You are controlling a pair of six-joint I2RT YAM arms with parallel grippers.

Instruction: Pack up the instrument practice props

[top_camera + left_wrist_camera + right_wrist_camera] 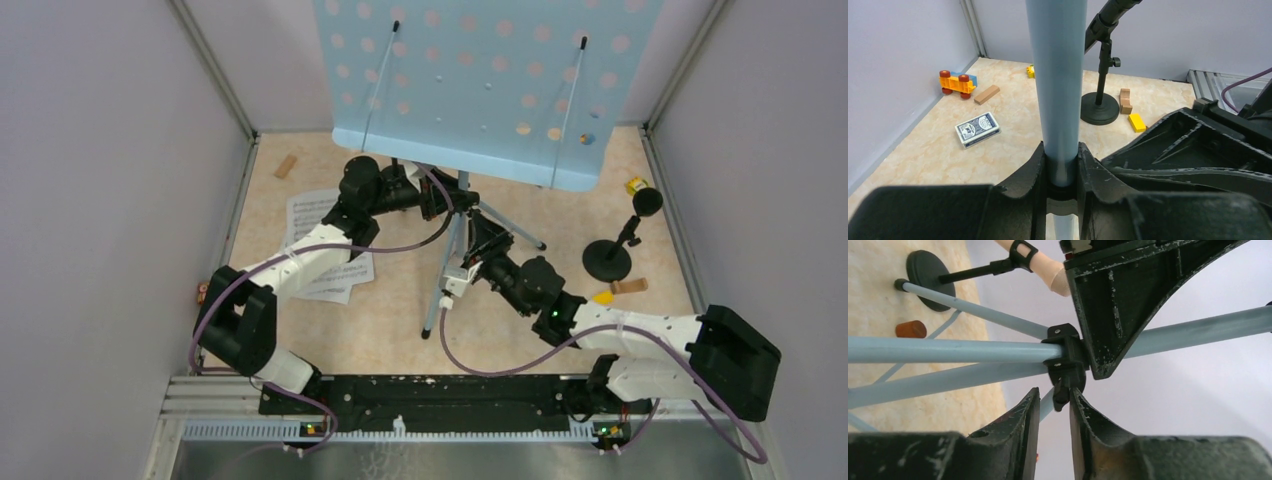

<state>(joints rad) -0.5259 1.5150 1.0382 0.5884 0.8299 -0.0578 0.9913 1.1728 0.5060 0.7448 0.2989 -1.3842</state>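
Packing under way: the light-blue perforated music rack [490,80] stands upright at the back of the worktop [390,330] on its spread tripod legs [438,290], with both arms reaching in beneath its broad panel. The left fingers [1030,175] are closed tight on the rack's pale-blue centre pole [1057,75]. The right fingers [1025,420], a narrow gap apart, bracket the small lever under the black collar [1064,355] where the legs meet, though whether they truly pinch it cannot be told. The likely risk is a top-heavy stand. If the collar is freed and the legs fold while the left grip slips on the smooth tube, the wide panel could tip onto the nearby mic holder [607,260] or swing against a wall. A hold on so small a lever may also slide off. The rack looks like thin painted metal, rigid but awkwardly broad, its legs slender tubes. White sheet-music pages [310,212] lie flat under the left arm.
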